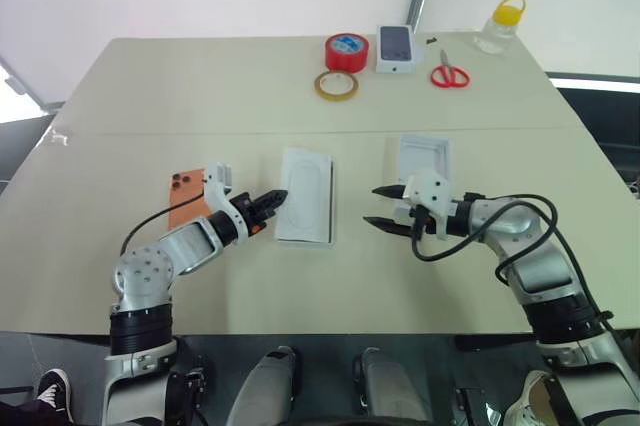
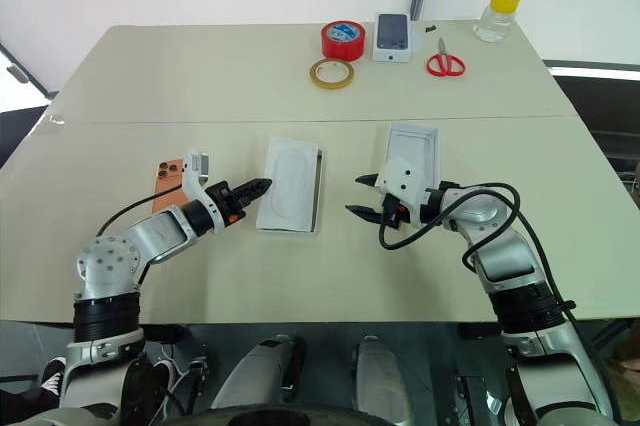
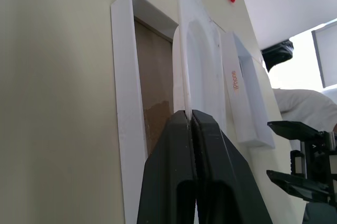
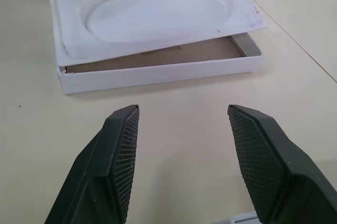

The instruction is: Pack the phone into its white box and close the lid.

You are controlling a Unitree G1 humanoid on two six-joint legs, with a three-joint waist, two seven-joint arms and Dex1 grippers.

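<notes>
Left tool (image 1: 279,196) pinching card (image 1: 305,190) | white box (image 4: 158,71) beneath

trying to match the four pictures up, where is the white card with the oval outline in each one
Left eye view: white card on the white box, centre of the table.
Right eye view: card, centre, by the left gripper.
Left wrist view: card pinched at its edge by shut fingers.
Right wrist view: card tilted over the box.
Shared landmark: the box's brown floor.
</notes>
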